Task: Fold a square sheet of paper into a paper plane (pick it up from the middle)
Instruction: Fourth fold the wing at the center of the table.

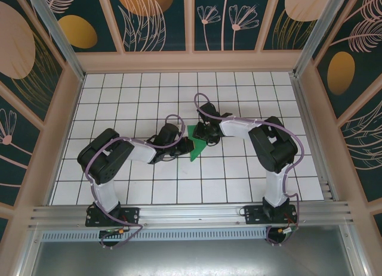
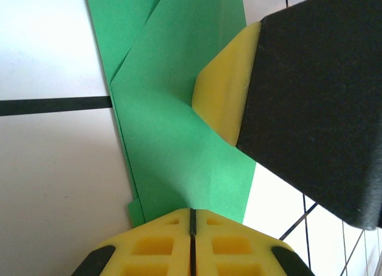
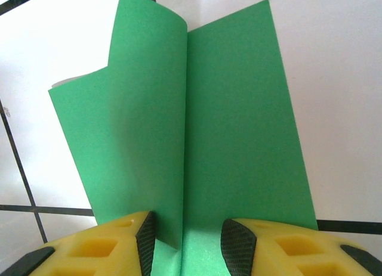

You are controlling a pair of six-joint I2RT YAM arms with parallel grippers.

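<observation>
The square sheet of paper (image 1: pixel 196 149) lies mid-table as a folded bright-green shape with layered edges (image 2: pixel 173 139). My left gripper (image 1: pixel 186 146) is shut, its yellow fingertips (image 2: pixel 179 219) pressed together with their tips on the near edge of the paper. My right gripper (image 1: pixel 206 136) reaches in from the right; its yellow finger (image 2: pixel 224 103) touches the paper. In the right wrist view its jaws stand open (image 3: pixel 188 240) astride the centre crease. A raised flap of the paper (image 3: pixel 137 145) stands up between them against the left pad (image 3: pixel 146 237), while the right half (image 3: pixel 245 139) lies flat.
The paper rests on a white tabletop with a black grid (image 1: pixel 149 97). Wooden walls with patterned panels (image 1: pixel 65 109) close in the left, right and back sides. An aluminium rail (image 1: pixel 191 213) carrying both arm bases runs along the near edge.
</observation>
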